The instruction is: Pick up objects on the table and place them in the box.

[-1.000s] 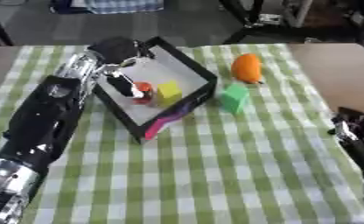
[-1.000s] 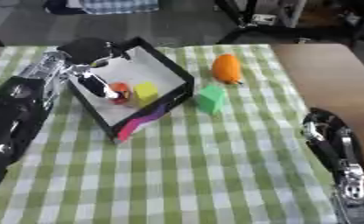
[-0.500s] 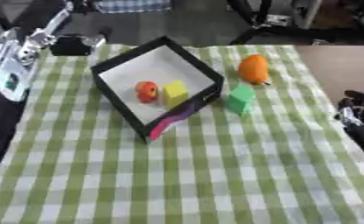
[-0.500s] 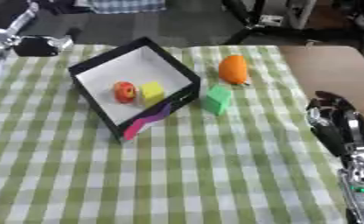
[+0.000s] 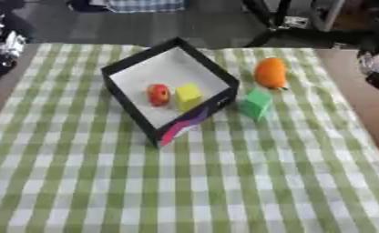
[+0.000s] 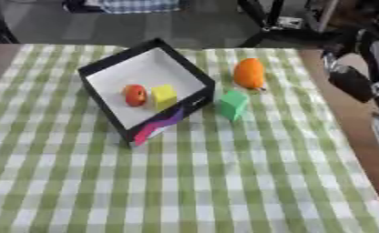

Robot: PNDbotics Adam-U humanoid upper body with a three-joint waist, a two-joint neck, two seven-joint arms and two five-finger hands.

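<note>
Left hand pulled back off the box to the far-left edge; fingers unreadable. Red and yellow pieces are in. Orange and green block remain just right of it. Right hand approaching, fingers unclear.

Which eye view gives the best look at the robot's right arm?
The right eye view: the right arm runs down that picture's right edge. The left eye view catches only a dark sliver of it at its right edge.

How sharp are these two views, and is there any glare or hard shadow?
Left eye view: soft all over, box edges smeared, left hand a blur at the edge. Right eye view: equally soft, right arm streaked. Even light, no glare, only faint shadow beside the green block.
</note>
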